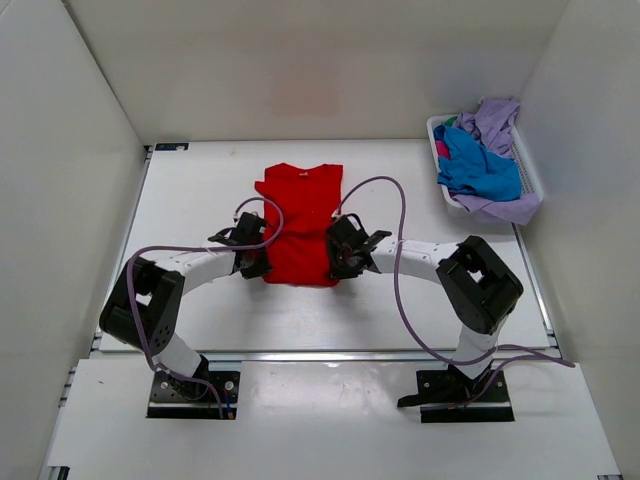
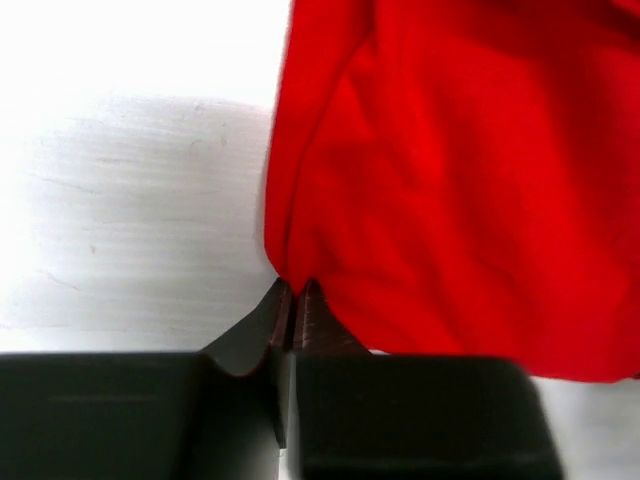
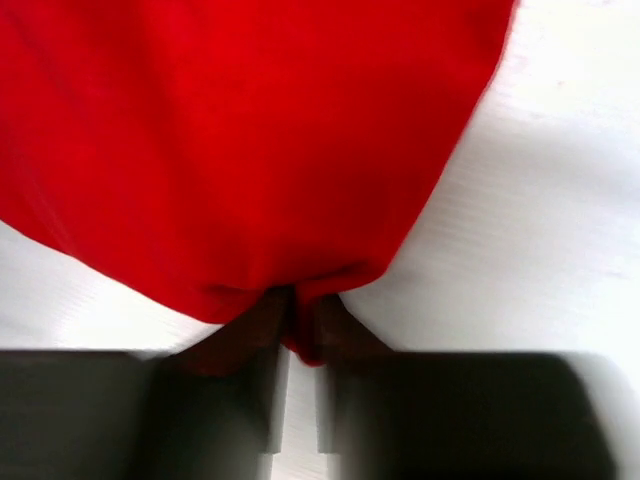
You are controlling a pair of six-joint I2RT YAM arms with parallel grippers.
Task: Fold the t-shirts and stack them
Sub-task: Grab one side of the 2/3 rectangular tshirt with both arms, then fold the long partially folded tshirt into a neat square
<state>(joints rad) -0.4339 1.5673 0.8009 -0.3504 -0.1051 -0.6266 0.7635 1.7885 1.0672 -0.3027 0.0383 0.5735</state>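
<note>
A bright red t-shirt [image 1: 298,222] lies on the white table, sleeves folded in, collar at the far end. My left gripper [image 1: 256,262] is shut on the shirt's near left corner; in the left wrist view the red cloth [image 2: 450,180] is pinched between the closed tips [image 2: 292,292]. My right gripper [image 1: 338,266] is shut on the near right corner; the right wrist view shows red cloth [image 3: 250,150] bunched between the fingers [image 3: 300,320]. Blue [image 1: 478,165] and lavender [image 1: 497,125] t-shirts lie heaped in the basket.
A white slatted plastic basket [image 1: 439,143] stands at the far right of the table, against the right wall. White walls enclose the table on the left, back and right. Purple cables loop over both arms.
</note>
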